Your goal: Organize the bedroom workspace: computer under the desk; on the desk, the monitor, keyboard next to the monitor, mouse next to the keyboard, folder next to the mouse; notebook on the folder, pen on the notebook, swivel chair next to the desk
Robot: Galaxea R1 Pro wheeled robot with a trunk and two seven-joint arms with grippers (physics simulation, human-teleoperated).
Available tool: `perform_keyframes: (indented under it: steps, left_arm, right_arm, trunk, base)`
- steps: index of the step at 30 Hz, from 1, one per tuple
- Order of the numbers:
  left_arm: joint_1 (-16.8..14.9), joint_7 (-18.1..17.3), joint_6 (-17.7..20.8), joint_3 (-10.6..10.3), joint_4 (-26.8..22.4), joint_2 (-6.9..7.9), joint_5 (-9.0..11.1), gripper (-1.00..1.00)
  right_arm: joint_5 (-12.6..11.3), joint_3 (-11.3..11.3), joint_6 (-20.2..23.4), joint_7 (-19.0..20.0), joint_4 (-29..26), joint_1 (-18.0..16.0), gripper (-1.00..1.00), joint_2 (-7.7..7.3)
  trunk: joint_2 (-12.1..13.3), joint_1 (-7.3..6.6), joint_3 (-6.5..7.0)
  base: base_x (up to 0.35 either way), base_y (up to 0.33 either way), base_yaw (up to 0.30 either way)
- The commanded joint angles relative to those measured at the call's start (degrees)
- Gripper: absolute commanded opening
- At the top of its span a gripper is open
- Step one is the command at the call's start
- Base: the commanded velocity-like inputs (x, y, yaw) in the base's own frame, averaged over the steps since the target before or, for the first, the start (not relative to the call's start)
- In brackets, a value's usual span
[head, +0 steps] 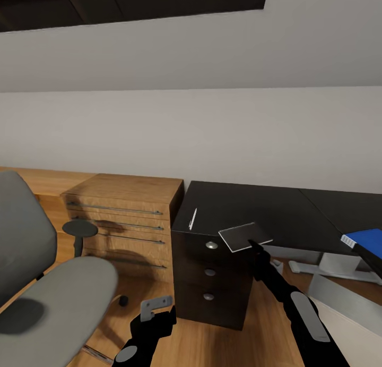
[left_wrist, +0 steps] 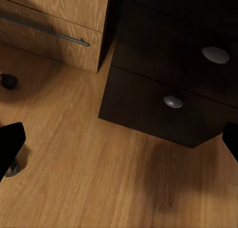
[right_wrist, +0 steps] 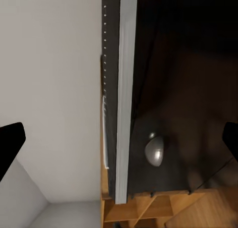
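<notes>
Head view: right gripper (head: 253,245) open around notebook (head: 245,236) on desk (head: 276,213) edge, folder (head: 365,242) at right, left wrist view: left gripper (left_wrist: 119,141) wide

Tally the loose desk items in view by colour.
Blue: 1, the folder
Dark grey: 1, the notebook between the right gripper's open fingers
White: 1, the pen
Total: 3

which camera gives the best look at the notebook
The head view: the notebook shows its whole dark face, at the right gripper over the desk corner. The right wrist view catches it edge-on.
</notes>
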Motion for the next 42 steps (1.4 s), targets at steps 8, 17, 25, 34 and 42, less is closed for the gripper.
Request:
perform_keyframes:
  steps: [8, 17, 25, 34, 42]
  left_arm:
    - [-0.1, 0.4, 0.2, -0.2, -0.1, 0.0, 0.2, 1.0]
    - [-0.1, 0.4, 0.2, -0.2, -0.1, 0.0, 0.2, 1.0]
    - [-0.1, 0.4, 0.2, -0.2, -0.1, 0.05, 0.2, 1.0]
    - [-0.1, 0.4, 0.2, -0.2, -0.1, 0.02, 0.2, 1.0]
    - [-0.1, 0.4, 0.2, -0.2, -0.1, 0.01, 0.2, 1.0]
  right_arm:
    - [-0.2, 0.0, 0.3, -0.9, 0.4, 0.0, 1.0, 0.1]
    - [-0.2, 0.0, 0.3, -0.9, 0.4, 0.0, 1.0, 0.09]
    - [-0.2, 0.1, 0.3, -1.0, 0.5, 0.0, 1.0, 0.09]
    - [-0.2, 0.1, 0.3, -1.0, 0.4, 0.0, 1.0, 0.02]
    - [-0.2, 0.1, 0.3, -1.0, 0.4, 0.0, 1.0, 0.02]
  trunk:
    - [0.0, -0.01, -0.06]
    - [0.0, -0.01, -0.06]
    - [0.0, -0.01, -0.06]
    - [0.0, -0.01, -0.06]
    - [0.0, -0.01, -0.06]
  base:
    - [0.028, 0.101, 0.0]
    - [0.012, 0.031, 0.0]
    - [0.001, 0.114, 0.0]
    - [0.0, 0.037, 0.0]
    - [0.015, 0.076, 0.0]
